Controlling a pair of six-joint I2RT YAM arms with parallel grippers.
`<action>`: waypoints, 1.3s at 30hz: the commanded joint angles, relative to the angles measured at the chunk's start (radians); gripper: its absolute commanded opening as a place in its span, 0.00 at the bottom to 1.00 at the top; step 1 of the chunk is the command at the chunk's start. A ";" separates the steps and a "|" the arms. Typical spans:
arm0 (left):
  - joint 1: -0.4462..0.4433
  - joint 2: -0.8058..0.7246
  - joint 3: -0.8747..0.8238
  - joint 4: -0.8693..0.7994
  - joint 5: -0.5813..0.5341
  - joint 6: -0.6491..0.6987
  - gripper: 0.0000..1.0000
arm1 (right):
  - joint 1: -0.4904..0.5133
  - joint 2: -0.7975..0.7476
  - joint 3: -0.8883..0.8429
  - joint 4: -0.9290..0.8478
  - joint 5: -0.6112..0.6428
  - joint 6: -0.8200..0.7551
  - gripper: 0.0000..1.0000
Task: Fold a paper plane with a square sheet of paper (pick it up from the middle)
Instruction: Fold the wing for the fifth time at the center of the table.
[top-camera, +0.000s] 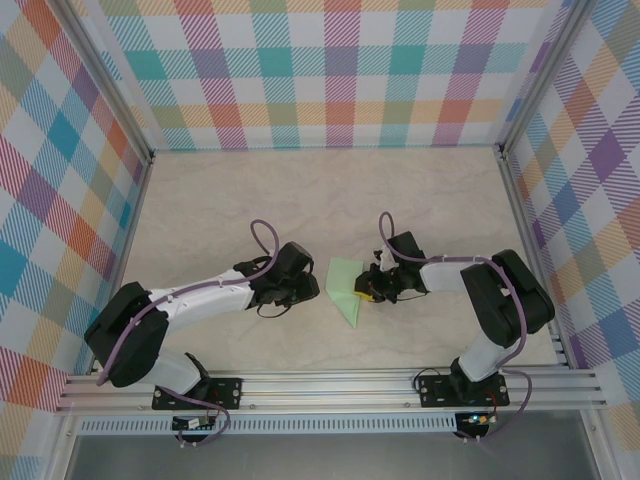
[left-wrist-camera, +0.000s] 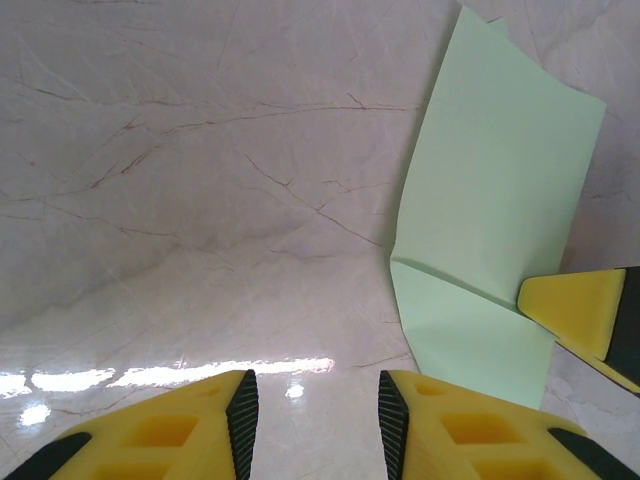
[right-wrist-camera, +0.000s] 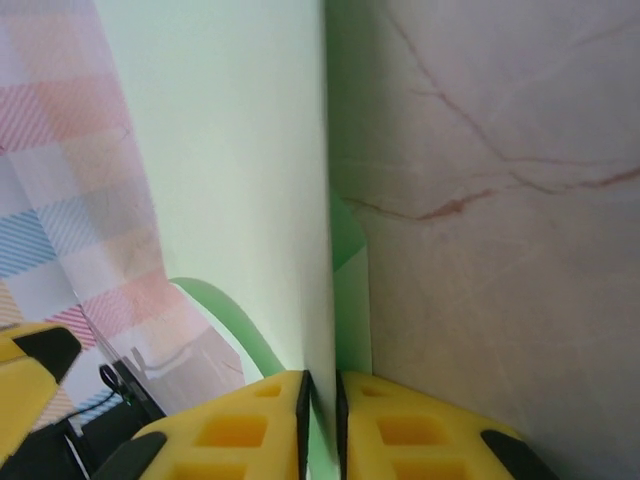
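Paper lies near the middle of the table (top-camera: 250, 200): the sheet of paper (top-camera: 345, 285) sits between the two grippers, with a diagonal crease across it and one flap raised. The right gripper (right-wrist-camera: 320, 410) has its fingers pinched almost together on that flap, which stands on edge between the pads. From the left wrist, one of the right gripper's yellow fingertips (left-wrist-camera: 575, 300) shows at the sheet's right edge. The left gripper (left-wrist-camera: 318, 420) hovers just left of the sheet, fingers partly apart with nothing between them but bare table.

The step looks like folding the flap over the flat part. To do it well, I would keep the pinch close to the edge and carry the flap across in a low arc. The left fingers should come down on the flat half first (otherwise the thin sheet will likely slide).

From the right wrist, the raised flap blocks the flat part. From the left wrist, the sheet's near corner is cut off by the left gripper's right finger. From above, the outline is too small to tell which corner is up.
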 joint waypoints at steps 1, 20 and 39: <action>-0.009 0.017 0.027 -0.012 0.002 0.027 0.39 | -0.005 -0.031 0.002 -0.001 0.020 0.002 0.24; -0.008 0.025 0.034 -0.016 -0.019 0.024 0.40 | 0.075 -0.240 0.058 -0.188 -0.069 -0.156 0.19; -0.008 0.067 0.040 0.018 0.031 0.023 0.41 | 0.056 -0.036 0.063 -0.126 -0.033 -0.186 0.16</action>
